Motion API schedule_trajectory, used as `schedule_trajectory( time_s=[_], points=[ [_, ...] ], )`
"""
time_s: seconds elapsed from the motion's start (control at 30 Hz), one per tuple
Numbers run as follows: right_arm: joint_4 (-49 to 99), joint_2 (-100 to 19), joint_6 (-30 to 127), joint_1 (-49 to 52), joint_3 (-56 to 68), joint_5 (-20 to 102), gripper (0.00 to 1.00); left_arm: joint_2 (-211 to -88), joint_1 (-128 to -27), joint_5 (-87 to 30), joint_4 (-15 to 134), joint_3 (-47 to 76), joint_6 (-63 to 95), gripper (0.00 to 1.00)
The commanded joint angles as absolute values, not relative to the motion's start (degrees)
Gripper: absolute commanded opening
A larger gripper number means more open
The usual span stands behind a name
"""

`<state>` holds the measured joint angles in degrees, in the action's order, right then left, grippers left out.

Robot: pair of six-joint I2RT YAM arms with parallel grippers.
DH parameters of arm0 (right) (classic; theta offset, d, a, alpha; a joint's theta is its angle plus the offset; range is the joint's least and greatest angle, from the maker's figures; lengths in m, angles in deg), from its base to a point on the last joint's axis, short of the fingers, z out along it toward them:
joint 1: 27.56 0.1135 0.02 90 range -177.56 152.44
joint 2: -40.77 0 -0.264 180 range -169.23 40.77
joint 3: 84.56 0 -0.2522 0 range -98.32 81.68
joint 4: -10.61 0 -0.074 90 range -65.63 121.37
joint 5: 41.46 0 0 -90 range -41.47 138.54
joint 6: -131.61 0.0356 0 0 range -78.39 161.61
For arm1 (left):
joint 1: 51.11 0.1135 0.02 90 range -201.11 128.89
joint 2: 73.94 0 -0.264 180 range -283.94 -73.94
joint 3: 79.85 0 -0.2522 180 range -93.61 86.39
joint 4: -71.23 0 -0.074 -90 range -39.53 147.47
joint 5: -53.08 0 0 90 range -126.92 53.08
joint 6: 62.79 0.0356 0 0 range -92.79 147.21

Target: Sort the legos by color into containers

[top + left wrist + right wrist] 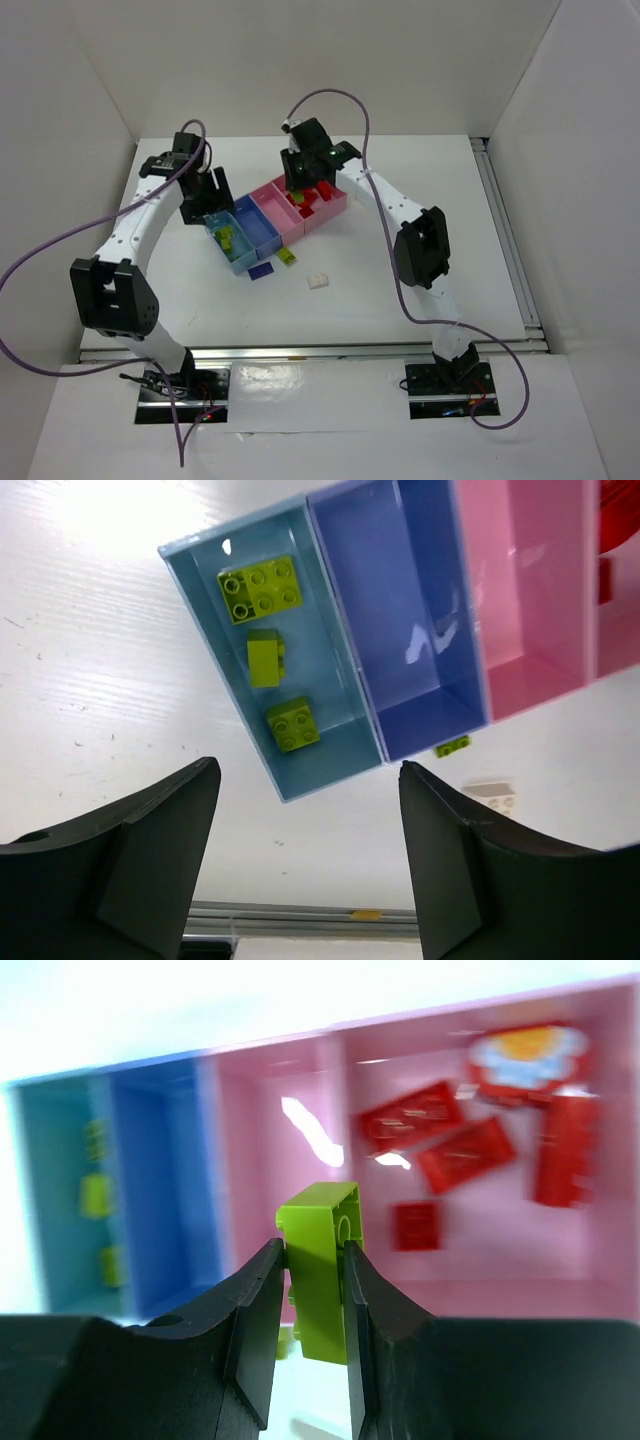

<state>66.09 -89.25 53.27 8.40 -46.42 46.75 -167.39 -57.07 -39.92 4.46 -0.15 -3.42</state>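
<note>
White table (400,290) fills the floor of a plain white-walled enclosure; on it the containers (275,220) sit as one joined row whose long axis runs diagonally in the top view, from near-left to far-right, each tray lying crosswise to that line; the order from the left is the light blue tray (320,660), the medium blue tray (400,610), the empty pink tray (270,1140), and the far pink tray (480,1240); three lime bricks (265,660) lie in a line along the light blue tray's length, two studs-up and the middle one tipped on its side; red bricks (440,1140) lie scattered flat in the far pink tray, pointing various ways; the left gripper (308,780) hovers at the light blue end of the row with its jaws spread wide and nothing between them; the right gripper (313,1255) hangs above the pink end of the row, clamped on the held lime brick (322,1225), whose long axis stands upright along the fingers in the wrist view, a hollow face showing at its upper end; on the table just near the row lie the purple brick (262,270), flat, the loose lime brick (287,256) beside it, and the cream brick (318,281) a little nearer, all apart from the trays.
</note>
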Motion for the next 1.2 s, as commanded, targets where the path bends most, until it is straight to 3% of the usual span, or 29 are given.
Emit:
schedule_trajectory(
  time_s=[0.0, 0.6, 0.67, 0.7, 0.73, 0.8, 0.93, 1.0, 1.17],
  points=[
    [58.58, -83.25, 52.95, 12.51, -44.36, 39.23, 0.15, -162.02, -54.54, -36.93, 3.24, -5.09, -5.57, 0.83],
    [52.33, -94.49, 55.85, 22.45, -51.3, 29.46, 0.16, -151.2, -51.81, -32.17, 5.7, -7.65, -9.96, 0.83],
    [51.71, -95.99, 57.16, 22.45, -51.3, 29.46, 0.26, -149.98, -51.29, -32.17, 5.7, -6.87, -9.44, 0.83],
    [51.71, -95.99, 57.16, 22.45, -52.09, 29.46, 0.36, -149.97, -50.68, -32.17, 5.7, -6.34, -9.44, 0.83],
    [51.71, -96.86, 57.16, 22.45, -52.62, 28.85, 0.57, -149.45, -50.67, -32.17, 5.7, -6.33, -9.44, 0.83],
    [51.71, -96.87, 57.16, 22.97, -52.62, 29.54, 0.72, -148.92, -50.67, -32.17, 5.7, -5.72, -8.91, 0.83],
    [51.18, -91.87, 55.76, 22.97, -45.87, 37.17, 0.73, -148.92, -50.67, -29.44, 7.73, -3.96, -7.15, 0.83],
    [51.18, -87.66, 55.15, 22.97, -41.92, 41.65, 0.69, -148.92, -50.67, -29.44, 7.2, -2.03, -7.15, 0.83],
    [47.06, -74.67, 54.62, 22.45, -23.2, 45.8, 0.65, -148.39, -50.15, -31.37, 7.2, -1.5, -5.92, 0.83]
  ],
)
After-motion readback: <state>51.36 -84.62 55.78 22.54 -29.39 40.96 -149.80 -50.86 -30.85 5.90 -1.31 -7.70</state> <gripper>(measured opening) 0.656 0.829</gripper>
